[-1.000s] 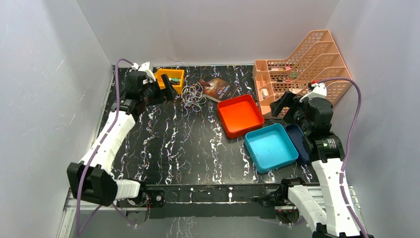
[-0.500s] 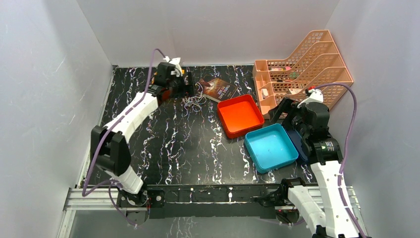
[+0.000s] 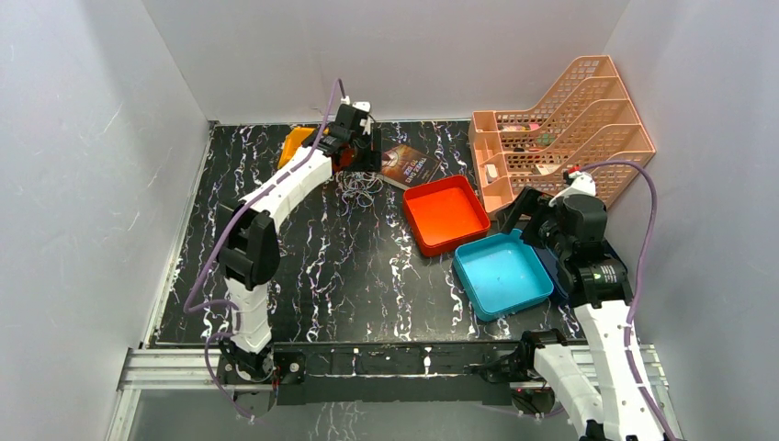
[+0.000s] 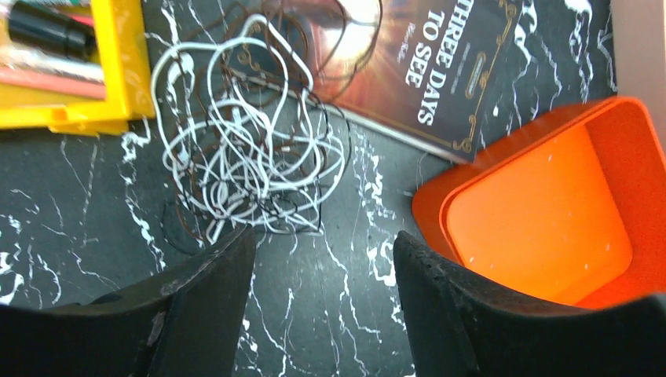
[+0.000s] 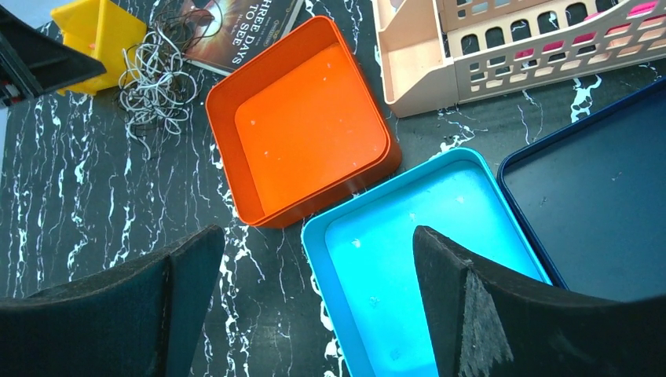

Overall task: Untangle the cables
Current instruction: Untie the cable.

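Since the earlier frame the left arm has swung from the yellow tray (image 3: 296,142) towards the back middle of the table (image 3: 321,266), and the left gripper (image 3: 360,152) now hangs over the cables (image 3: 358,186). The right arm has hardly shifted.

From above, the arm covers much of the yellow tray and the top of the tangle. The left wrist view shows the cables (image 4: 251,149) whole: white loops mixed with dark ones, lying on the table just right of the yellow tray (image 4: 118,71), with the upper dark loops reaching onto the book (image 4: 440,71). The left gripper (image 4: 322,239) has its jaws apart at the tangle's near edge, with nothing between them. What lies in the yellow tray is cut off and hard to make out.

The book's title, unreadable from above, reads "THREE DAYS TO SEE" here. Right of it sits the orange tray (image 3: 415,197).

The right gripper (image 5: 314,236) hangs wide open and empty above the edges of the orange tray (image 5: 224,157) and the teal tray (image 5: 314,236). The navy tray (image 5: 597,157) is cut off at the frame's edge. The items in the rack (image 3: 560,119) are too small to tell.
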`<action>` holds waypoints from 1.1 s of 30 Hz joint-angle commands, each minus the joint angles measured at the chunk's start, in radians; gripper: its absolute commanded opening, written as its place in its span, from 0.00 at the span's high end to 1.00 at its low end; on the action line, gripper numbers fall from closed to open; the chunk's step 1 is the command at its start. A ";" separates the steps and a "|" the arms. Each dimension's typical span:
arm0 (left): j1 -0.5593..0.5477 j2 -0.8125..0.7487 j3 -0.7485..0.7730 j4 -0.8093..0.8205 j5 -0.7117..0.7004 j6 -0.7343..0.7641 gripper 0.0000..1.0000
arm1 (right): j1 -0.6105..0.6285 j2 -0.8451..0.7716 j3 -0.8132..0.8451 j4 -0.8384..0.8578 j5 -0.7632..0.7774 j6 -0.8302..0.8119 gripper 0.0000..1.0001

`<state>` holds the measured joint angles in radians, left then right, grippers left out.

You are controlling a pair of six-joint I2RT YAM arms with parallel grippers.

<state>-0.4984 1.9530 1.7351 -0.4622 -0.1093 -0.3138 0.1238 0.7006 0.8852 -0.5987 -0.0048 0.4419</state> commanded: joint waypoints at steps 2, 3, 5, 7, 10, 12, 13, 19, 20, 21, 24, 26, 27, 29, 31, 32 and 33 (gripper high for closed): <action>0.008 0.051 0.144 -0.066 -0.061 -0.030 0.40 | -0.006 -0.027 -0.007 0.014 -0.002 0.013 0.02; 0.008 0.070 0.164 -0.076 -0.069 -0.030 0.42 | -0.007 -0.030 -0.008 0.011 0.000 0.015 0.02; 0.008 0.102 0.199 -0.099 -0.082 -0.028 0.45 | -0.006 -0.037 -0.009 0.008 0.002 0.017 0.02; 0.008 0.124 0.217 -0.107 -0.098 -0.023 0.47 | -0.006 -0.043 -0.012 0.004 0.005 0.017 0.02; 0.008 0.164 0.263 -0.108 -0.108 -0.005 0.44 | -0.007 -0.047 -0.012 0.000 0.006 0.015 0.02; 0.008 0.209 0.320 -0.109 -0.101 0.021 0.36 | -0.006 -0.047 -0.011 -0.001 0.001 0.015 0.02; 0.008 0.232 0.351 -0.109 -0.097 0.041 0.33 | -0.006 -0.046 -0.010 -0.003 -0.002 0.013 0.02; 0.008 0.379 0.517 -0.114 -0.109 0.155 0.15 | -0.006 -0.053 -0.009 -0.020 -0.008 0.009 0.02; 0.008 0.399 0.538 -0.119 -0.112 0.167 0.14 | -0.006 -0.056 -0.010 -0.023 -0.009 0.010 0.02; 0.008 0.418 0.559 -0.125 -0.118 0.177 0.13 | -0.006 -0.057 -0.012 -0.026 -0.010 0.009 0.02; 0.008 0.458 0.584 -0.142 -0.110 0.194 0.13 | -0.006 -0.059 -0.013 -0.031 -0.012 0.011 0.02; 0.008 0.467 0.579 -0.149 -0.103 0.200 0.13 | -0.007 -0.061 -0.014 -0.032 -0.014 0.011 0.02; 0.008 0.472 0.576 -0.151 -0.100 0.203 0.13 | -0.007 -0.061 -0.014 -0.032 -0.017 0.012 0.02; 0.008 0.476 0.566 -0.160 -0.096 0.213 0.15 | -0.006 -0.059 -0.012 -0.033 -0.023 0.013 0.02; 0.008 0.475 0.553 -0.168 -0.094 0.224 0.20 | -0.006 -0.061 -0.009 -0.033 -0.033 0.017 0.02; 0.008 0.473 0.544 -0.175 -0.093 0.228 0.25 | -0.006 -0.062 -0.010 -0.033 -0.036 0.019 0.02; 0.008 0.470 0.535 -0.180 -0.093 0.231 0.29 | -0.006 -0.063 -0.009 -0.034 -0.040 0.021 0.02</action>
<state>-0.4919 2.4508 2.2780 -0.5941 -0.2054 -0.1226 0.1238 0.6495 0.8719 -0.6510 -0.0154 0.4503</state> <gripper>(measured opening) 0.779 0.983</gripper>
